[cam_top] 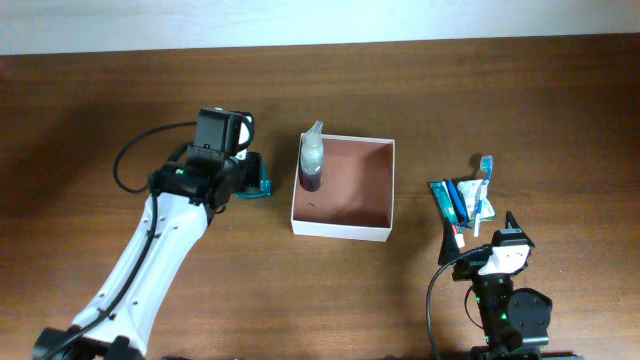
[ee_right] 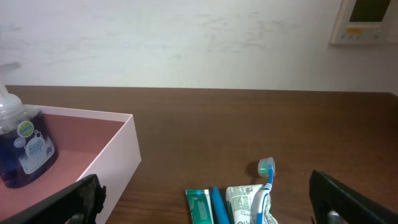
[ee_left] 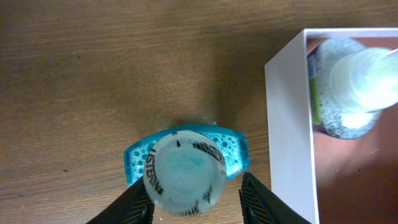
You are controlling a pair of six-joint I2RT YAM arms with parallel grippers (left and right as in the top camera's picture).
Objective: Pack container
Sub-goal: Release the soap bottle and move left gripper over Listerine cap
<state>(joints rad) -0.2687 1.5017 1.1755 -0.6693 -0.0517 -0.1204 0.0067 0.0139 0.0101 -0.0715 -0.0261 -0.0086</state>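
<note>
The bench (cam_top: 100,100) was dark brown wood with a visible grain and a dull, low sheen. The container (cam_top: 342,229) had thin white walls that looked like smooth matt card, and a matt reddish-brown inside. The mouthwash bottle (ee_left: 186,168) was glossy, see-through teal plastic with a clear cap. The soap bottle (ee_right: 22,152) was clear, shiny plastic with a printed label. The toothbrush (ee_right: 268,180) was smooth plastic. The left arm (cam_top: 150,260) had a glossy white shell.
</note>
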